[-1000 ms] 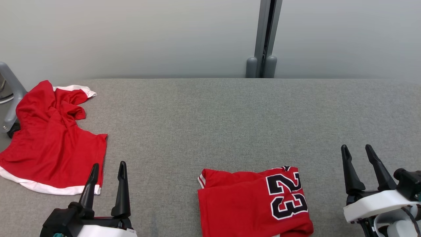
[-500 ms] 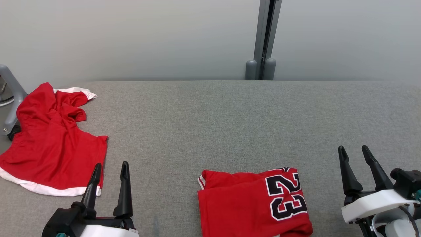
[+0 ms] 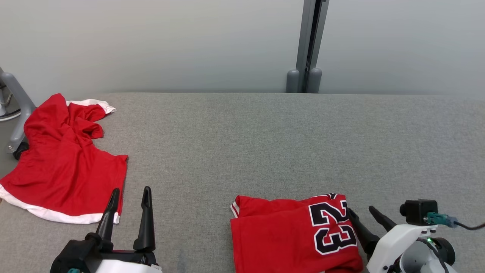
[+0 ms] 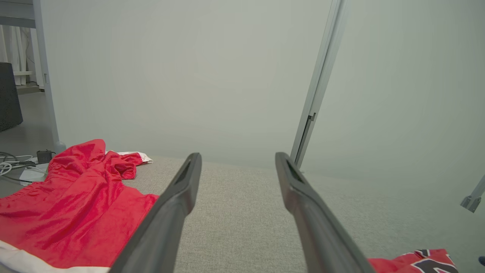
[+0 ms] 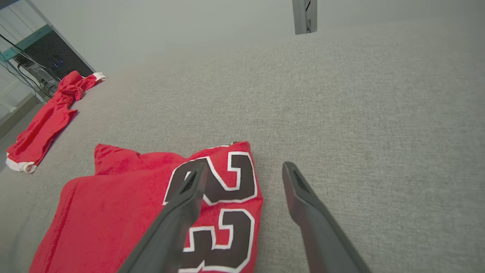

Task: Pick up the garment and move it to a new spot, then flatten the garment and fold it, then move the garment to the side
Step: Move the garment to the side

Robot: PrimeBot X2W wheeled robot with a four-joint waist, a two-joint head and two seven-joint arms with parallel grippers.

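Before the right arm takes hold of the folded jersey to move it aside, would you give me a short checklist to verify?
1. Right gripper open: ok.
2. Right gripper at the folded jersey's right edge, one finger over the number, the other over bare table: ok.
3. Fold intact, jersey lying flat: ok.
4. Fingers low enough to catch the cloth: cannot tell.
5. Left gripper open, apart from the jersey: ok.
6. Crumpled red garment at far left, apart from the jersey: ok.
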